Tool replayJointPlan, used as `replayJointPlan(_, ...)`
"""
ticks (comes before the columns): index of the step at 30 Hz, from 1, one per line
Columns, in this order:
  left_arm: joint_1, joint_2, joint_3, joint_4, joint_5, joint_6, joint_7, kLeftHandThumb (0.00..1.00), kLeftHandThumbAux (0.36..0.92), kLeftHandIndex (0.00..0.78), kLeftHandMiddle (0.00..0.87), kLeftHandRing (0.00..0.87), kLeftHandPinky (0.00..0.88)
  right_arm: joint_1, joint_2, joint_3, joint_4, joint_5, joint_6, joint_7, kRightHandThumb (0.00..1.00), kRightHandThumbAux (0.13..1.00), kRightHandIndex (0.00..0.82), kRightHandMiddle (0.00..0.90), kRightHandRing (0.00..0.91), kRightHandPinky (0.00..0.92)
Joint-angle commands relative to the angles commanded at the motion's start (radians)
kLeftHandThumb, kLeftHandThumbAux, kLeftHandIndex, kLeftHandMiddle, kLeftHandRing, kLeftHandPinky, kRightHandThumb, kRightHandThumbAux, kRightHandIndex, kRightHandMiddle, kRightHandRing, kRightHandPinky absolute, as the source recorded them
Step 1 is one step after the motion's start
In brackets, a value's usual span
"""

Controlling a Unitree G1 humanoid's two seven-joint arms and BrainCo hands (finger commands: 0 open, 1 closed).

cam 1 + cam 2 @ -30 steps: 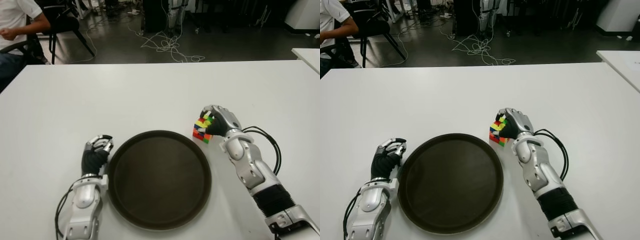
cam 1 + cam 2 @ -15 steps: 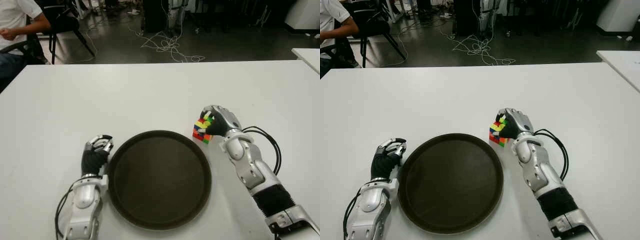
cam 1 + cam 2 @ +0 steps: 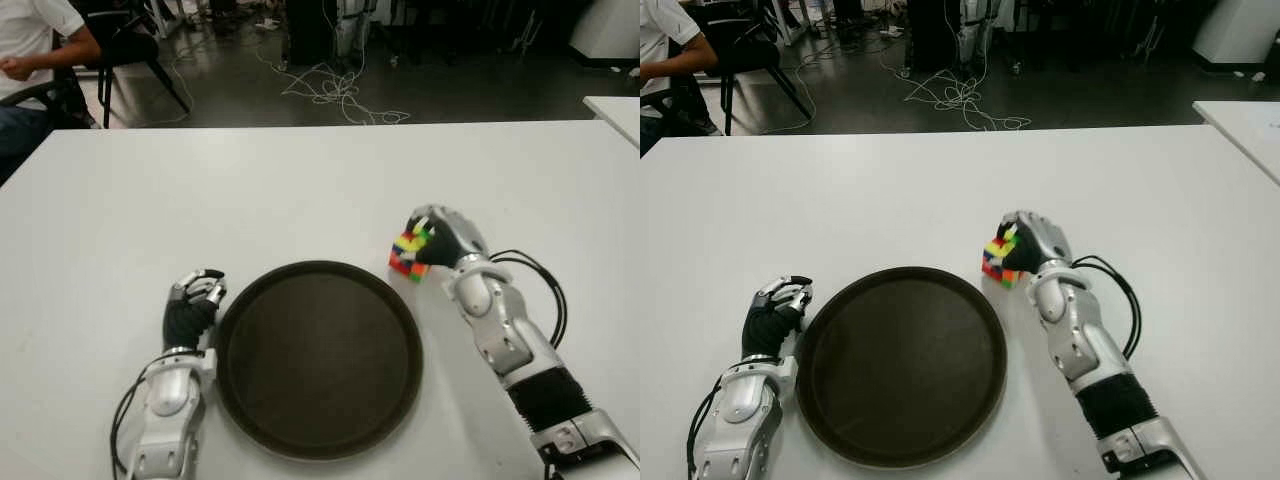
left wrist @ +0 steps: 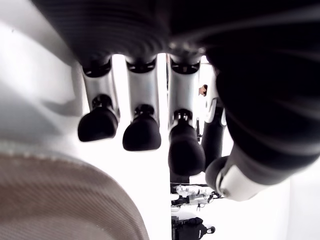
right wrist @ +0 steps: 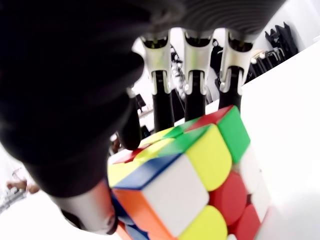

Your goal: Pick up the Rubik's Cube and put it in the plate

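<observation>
Rubik's Cube (image 3: 410, 251) sits gripped in the curled fingers (image 5: 194, 90) of the right hand (image 3: 443, 238), tilted just beside the plate's (image 3: 318, 358) far right rim on the white table (image 3: 250, 190), while the left hand (image 3: 193, 301), fingers curled and empty, shows beside the plate's left edge.

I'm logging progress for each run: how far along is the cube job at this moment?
Done: the right hand is shut on the Rubik's Cube, fingers wrapped over its top. In hand: the cube sits just beyond the plate's right rim, whether clear of the table is unclear. Left: carry it over the plate and release. The left hand shows beside the plate's left rim.
</observation>
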Motion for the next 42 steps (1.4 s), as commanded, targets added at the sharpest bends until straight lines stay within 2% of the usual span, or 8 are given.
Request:
replayJointPlan(6, 0.0, 0.003, -0.002, 0.007, 0.003, -0.015, -0.004, 0.709, 0.705, 0.444, 0.801, 0.811, 0.795, 0.008, 0.003, -0.033, -0.007, 0.024, -0.068, -0.064, 0.267, 0.863, 0.647, 0.774, 0.794, 0.789)
replayJointPlan(14, 0.0, 0.005, -0.003, 0.01, 0.004, -0.022, -0.005, 0.709, 0.705, 0.444, 0.799, 0.813, 0.798, 0.029, 0.005, -0.07, -0.074, 0.055, -0.117, -0.096, 0.299, 0.85, 0.565, 0.744, 0.775, 0.779)
replayJointPlan(25, -0.002, 0.005, -0.002, 0.02, 0.004, -0.036, -0.003, 0.71, 0.704, 0.444, 0.798, 0.811, 0.799, 0.039, 0.011, -0.091, -0.091, 0.086, -0.17, -0.117, 0.318, 0.84, 0.609, 0.765, 0.79, 0.788)
replayJointPlan(42, 0.001, 0.006, -0.004, 0.015, 0.007, -0.035, -0.001, 0.709, 0.705, 0.444, 0.802, 0.813, 0.805, 0.05, 0.01, -0.093, -0.118, 0.106, -0.182, -0.109, 0.335, 0.832, 0.626, 0.777, 0.799, 0.794)
